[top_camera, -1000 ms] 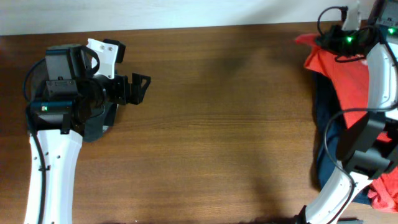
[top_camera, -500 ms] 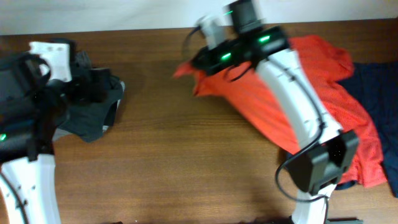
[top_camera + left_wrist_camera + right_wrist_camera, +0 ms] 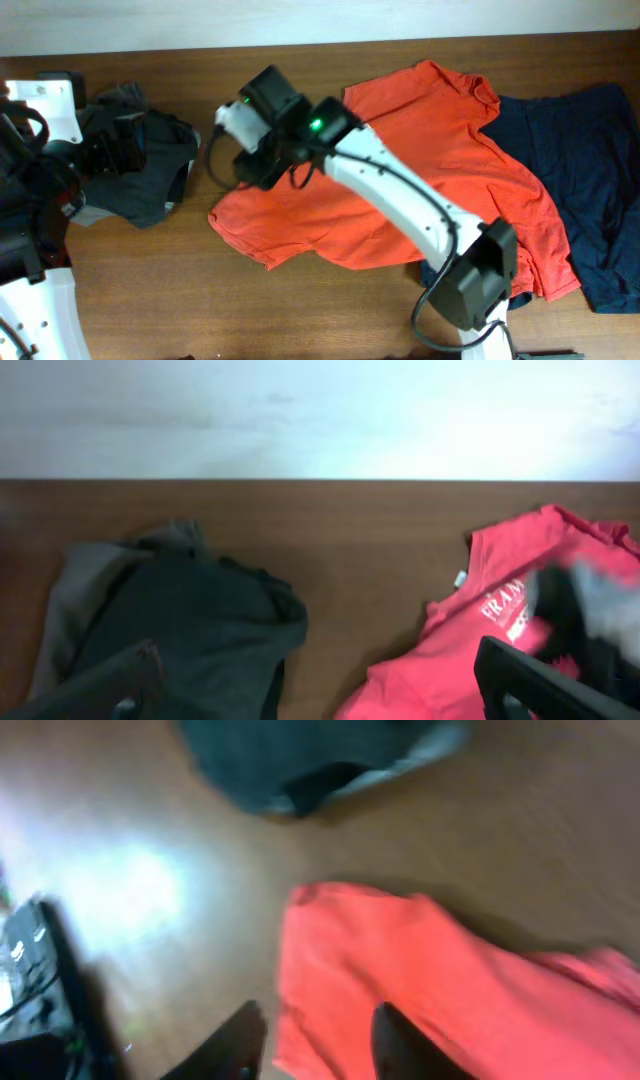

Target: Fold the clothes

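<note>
Overhead — red shirt (image 3: pixel 400 190) spread mid-desk, likely for folding | right gripper (image 3: pixel 318 1015) fingers apart over its hem | left gripper (image 3: pixel 318 655) parted beside dark garment (image 3: pixel 150 170), left edge

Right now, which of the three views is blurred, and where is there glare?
Right wrist view: heavy motion blur, the orange T-shirt smeared, white glare on the brown wooden table. Left wrist view: soft focus, the right arm only a dark blur. Overhead view: mostly sharp, with even light.
</note>
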Available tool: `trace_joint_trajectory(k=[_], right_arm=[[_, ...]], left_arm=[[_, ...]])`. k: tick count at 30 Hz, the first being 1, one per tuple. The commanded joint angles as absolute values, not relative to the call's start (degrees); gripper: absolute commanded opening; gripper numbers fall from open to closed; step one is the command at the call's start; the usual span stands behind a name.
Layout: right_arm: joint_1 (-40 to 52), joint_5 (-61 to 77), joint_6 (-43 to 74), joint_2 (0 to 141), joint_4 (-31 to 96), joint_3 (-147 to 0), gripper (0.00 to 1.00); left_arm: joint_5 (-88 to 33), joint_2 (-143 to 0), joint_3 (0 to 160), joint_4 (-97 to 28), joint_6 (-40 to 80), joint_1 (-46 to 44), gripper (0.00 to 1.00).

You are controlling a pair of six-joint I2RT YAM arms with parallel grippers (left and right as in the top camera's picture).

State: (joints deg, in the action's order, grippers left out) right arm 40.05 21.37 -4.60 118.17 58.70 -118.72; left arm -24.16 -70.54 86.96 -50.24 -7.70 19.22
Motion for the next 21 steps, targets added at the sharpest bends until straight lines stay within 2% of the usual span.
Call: trace_joint_trajectory(k=[1,4,5,6,10,11,12,13,15,21], right_arm=[[27.33,17.08,0.62,114.19,59.75,-118.85,0.46],[17.56,17.10,4.60,114.13,61.30,-118.96,0.47],[11.18,17.08,7.16,114.26,62.26,-118.93,0.46],[3.70,17.08,9.91,114.65,63.31,-118.93,0.40],[-11.31,16.95,14.31,116.07,64.84,-118.91,0.22],[-15.18,16.82,15.49,116.97,65.12,-118.91,0.16],[-19.55,16.86,17.02,118.52,65.76,-118.91,0.09],[-21.89,16.84,17.04,119.77,66.11,-118.87,0.07],[-25.08,16.71,17.04,122.65,66.43,-118.74,0.05],[-30.59,13.37,17.06,136.66,62.57,-118.67,0.04]], left_arm=[[-24.23,-71.90,87.81,-52.21,-8.64,17.28,0.99],[-24.23,-73.08,87.79,-53.08,-8.67,14.09,0.99],[-24.21,-73.97,87.81,-53.30,-8.69,11.75,0.98],[-24.21,-75.50,87.79,-53.47,-9.04,8.14,0.91],[-24.16,-80.25,87.81,-53.17,-11.33,-0.08,0.66],[-24.14,-82.11,87.79,-52.97,-12.10,-2.37,0.58],[-24.12,-85.03,87.81,-52.40,-13.30,-5.23,0.46],[-24.14,-87.07,87.79,-51.68,-13.45,-6.74,0.35],[-24.16,-90.80,87.79,-49.80,-13.39,-8.75,0.21],[-24.21,-103.31,87.81,-43.62,-13.37,-13.56,0.20]])
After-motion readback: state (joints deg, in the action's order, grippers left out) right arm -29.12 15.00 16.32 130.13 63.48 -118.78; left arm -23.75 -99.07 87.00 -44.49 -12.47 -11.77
